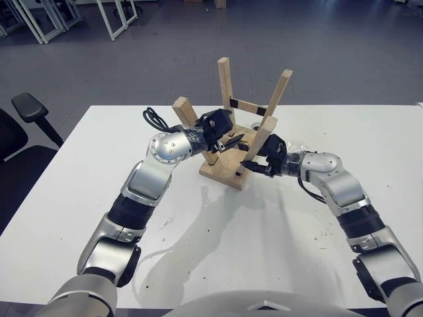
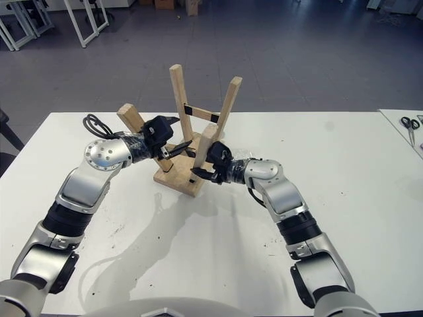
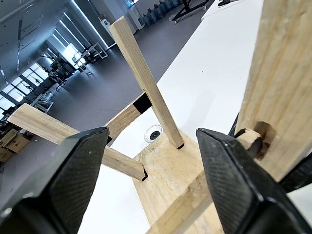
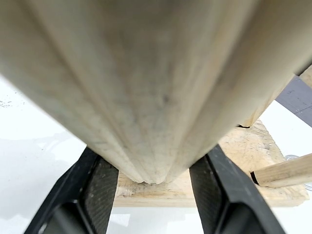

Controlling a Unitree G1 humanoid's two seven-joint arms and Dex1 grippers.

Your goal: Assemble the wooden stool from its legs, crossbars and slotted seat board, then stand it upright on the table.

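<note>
Your white tabletop (image 1: 79,172) carries the pale wooden stool (image 2: 175,179) upside down, towards its far middle. The flat slotted seat board (image 1: 225,173) lies on the surface, and four square wooden legs point up from it, splaying outward. A thin wooden crossbar with black ends (image 1: 250,105) joins the two far legs. Your right gripper (image 1: 251,165) has its fingers clamped on the near right leg (image 1: 266,132), low down, just above the board. Your left gripper (image 1: 235,143) sits among the legs above the board, with its fingers partly open and holding nothing.
</note>
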